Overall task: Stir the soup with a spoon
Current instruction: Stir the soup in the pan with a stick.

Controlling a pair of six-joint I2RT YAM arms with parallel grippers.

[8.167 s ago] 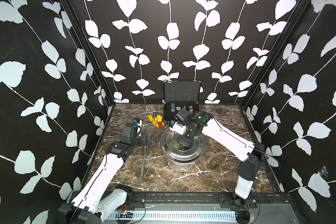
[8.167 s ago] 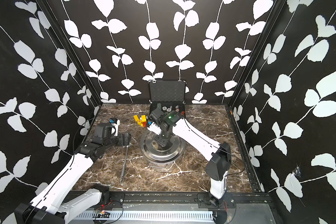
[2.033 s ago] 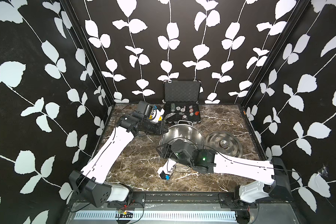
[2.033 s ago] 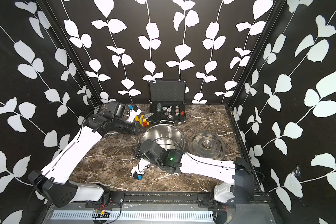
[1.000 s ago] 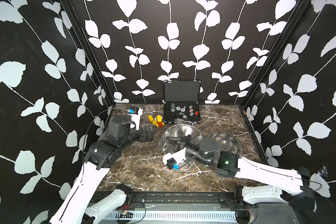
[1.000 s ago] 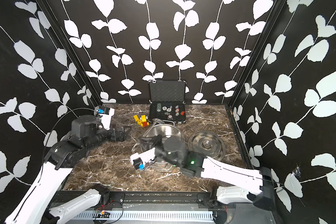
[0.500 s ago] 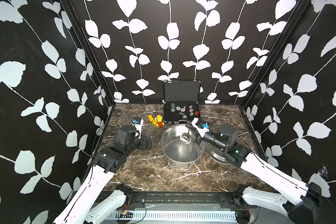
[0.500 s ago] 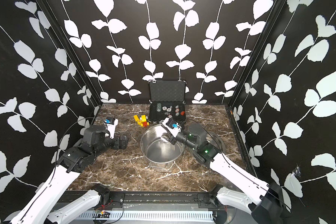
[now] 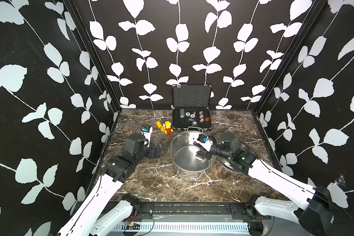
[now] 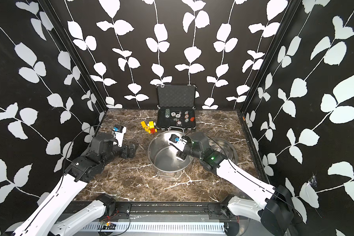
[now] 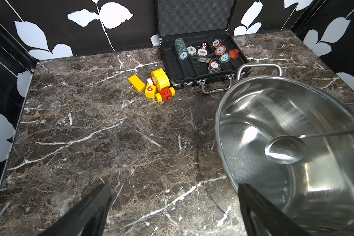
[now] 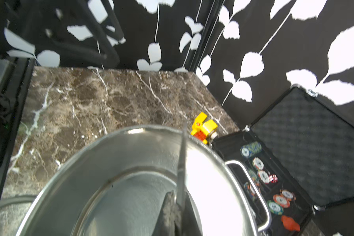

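Steel spoon (image 11: 284,150) clamped in right pincer (image 12: 176,208) — bowl down inside pot (image 9: 180,149).

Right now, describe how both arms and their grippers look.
The left arm and right arm have white links, black joint housings and thin black cables. The left gripper and right gripper are black, each with a white mount bearing a blue part. The right arm shows a green light.

A yellow block (image 11: 150,91) is showing a red "6"; poker chips (image 11: 202,52) in the case (image 11: 184,69) are showing "100" and "20".
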